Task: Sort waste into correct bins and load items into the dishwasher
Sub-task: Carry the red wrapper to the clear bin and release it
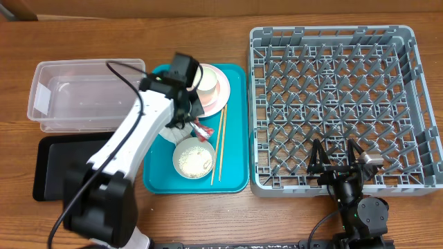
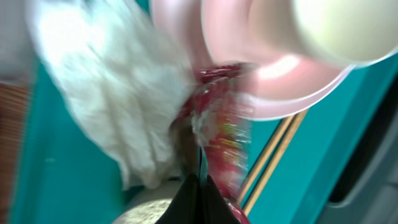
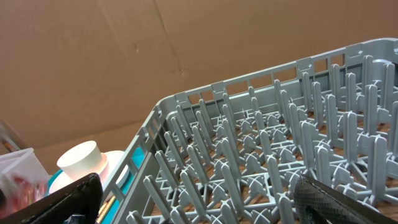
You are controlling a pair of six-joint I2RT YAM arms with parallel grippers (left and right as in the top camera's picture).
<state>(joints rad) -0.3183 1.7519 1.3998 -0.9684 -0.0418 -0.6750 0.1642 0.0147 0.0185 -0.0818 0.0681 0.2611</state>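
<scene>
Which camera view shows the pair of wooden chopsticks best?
The overhead view: the chopsticks lie at full length on the teal tray, beside the bowl of rice. The left wrist view shows only a blurred stretch of them. In the right wrist view I cannot make them out.

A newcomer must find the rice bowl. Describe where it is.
Find the teal tray between the clear tub and the grey rack. The rice bowl sits at its near end, left of the chopsticks. It alone shows white grains inside.
</scene>
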